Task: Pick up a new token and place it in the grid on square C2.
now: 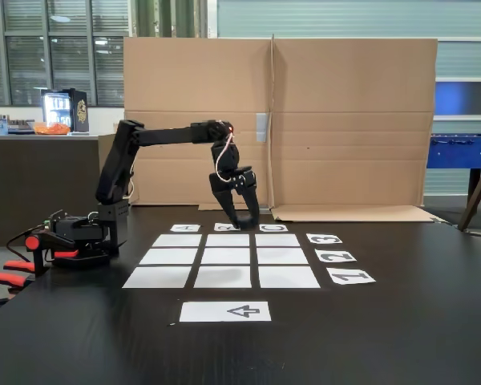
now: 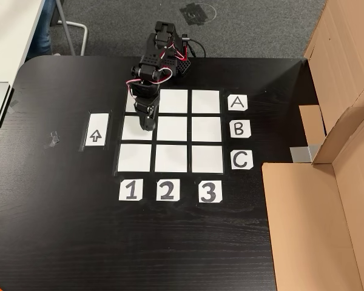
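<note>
The gripper (image 1: 243, 220) is lowered over square B1 of the grid (image 1: 226, 277); its fingers are seen somewhat parted, but whether anything is gripped cannot be told against the dark table (image 1: 401, 337). The token cannot be made out. In a fixed view from above, square C2 (image 2: 171, 159) is seen bare, in the middle of the bottom row

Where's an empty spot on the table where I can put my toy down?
In the fixed view from above, the biggest bare patch of table is below the number labels, down to the edge. Another is left of the arrow sheet. It is crowded at the top, where the arm reaches out and the gripper hangs over the grid, and at the right, by the cardboard.
</note>
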Controlling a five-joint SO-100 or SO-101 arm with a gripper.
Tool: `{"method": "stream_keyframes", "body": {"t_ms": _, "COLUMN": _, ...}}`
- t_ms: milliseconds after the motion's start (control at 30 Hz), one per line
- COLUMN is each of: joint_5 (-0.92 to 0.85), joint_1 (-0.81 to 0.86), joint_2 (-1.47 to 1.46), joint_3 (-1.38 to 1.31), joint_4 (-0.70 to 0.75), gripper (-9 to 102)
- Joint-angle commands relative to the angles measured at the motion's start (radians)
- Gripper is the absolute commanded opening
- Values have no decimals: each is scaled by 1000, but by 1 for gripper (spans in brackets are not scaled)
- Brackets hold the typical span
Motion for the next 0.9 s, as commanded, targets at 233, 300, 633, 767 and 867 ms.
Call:
{"method": "stream_keyframes", "body": {"t_ms": 233, "joint_5": 28, "joint_1": -60, "joint_2": -97, "joint_3": -104, "joint_4": -23, "gripper": -1}}
{"method": "stream_keyframes", "body": {"t_ms": 300, "joint_5": 32, "joint_1": -72, "joint_2": -120, "joint_3": -126, "joint_4": -23, "gripper": -1}}
{"method": "stream_keyframes", "body": {"t_ms": 633, "joint_5": 48, "joint_1": -110, "joint_2": -219, "joint_3": -247, "joint_4": -23, "gripper": -1}}
{"method": "stream_keyframes", "body": {"t_ms": 767, "joint_5": 58, "joint_1": -129, "joint_2": -252, "joint_3": -279, "joint_4": -26, "gripper": -1}}
{"method": "stream_keyframes", "body": {"t_ms": 867, "joint_5": 63, "joint_1": -140, "joint_2": -279, "joint_3": -305, "joint_4": -26, "gripper": -1}}
